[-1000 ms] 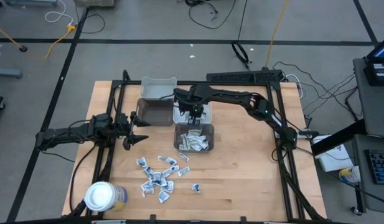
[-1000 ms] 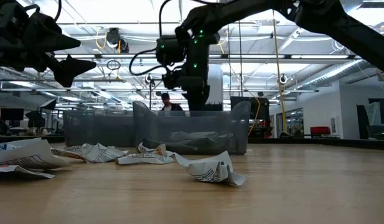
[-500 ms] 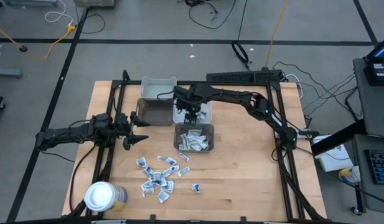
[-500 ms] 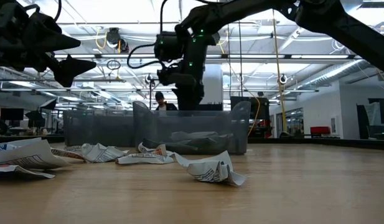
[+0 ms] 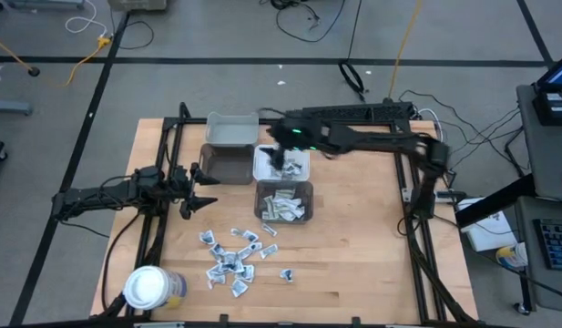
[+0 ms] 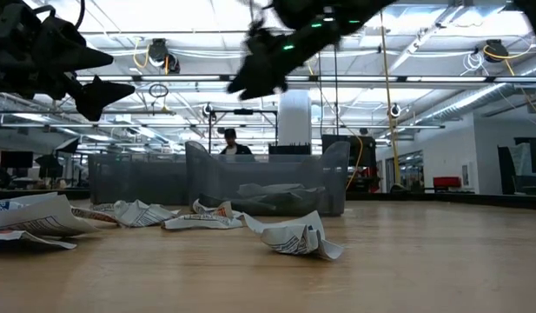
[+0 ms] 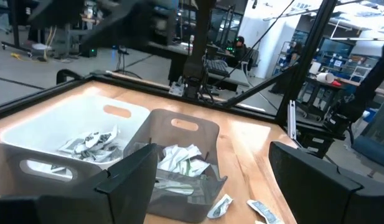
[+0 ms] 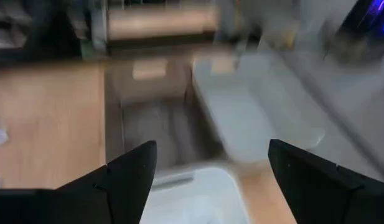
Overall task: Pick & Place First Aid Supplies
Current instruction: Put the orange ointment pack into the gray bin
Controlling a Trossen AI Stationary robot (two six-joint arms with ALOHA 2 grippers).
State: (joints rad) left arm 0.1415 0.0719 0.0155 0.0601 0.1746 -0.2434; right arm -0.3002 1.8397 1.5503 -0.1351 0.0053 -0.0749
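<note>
Several small white printed first aid packets [image 5: 233, 257] lie loose on the wooden table near its front edge; the low view shows one of these packets [image 6: 294, 235] close up. More packets lie in the near grey bin [image 5: 282, 206] and in the white bin [image 5: 295, 166] behind it. My right gripper [image 5: 277, 160] hangs open and empty above the white bin, blurred in the low view [image 6: 250, 83]. Its wrist view shows the fingers wide apart [image 8: 207, 186]. My left gripper [image 5: 200, 192] waits open at the table's left, level, pointing at the bins [image 7: 216, 186].
A second grey bin [image 5: 222, 166] and a second white bin [image 5: 233, 130] stand to the left of and behind the others. A white-lidded round jar [image 5: 149, 287] stands at the near left corner. Black frame rails [image 5: 410, 196] run along both table sides.
My right gripper has opened and gone up from just above the bins, tipping from pointing down to a slant. The arm has swung toward the far edge. The packets on the table and my left arm have kept still.
</note>
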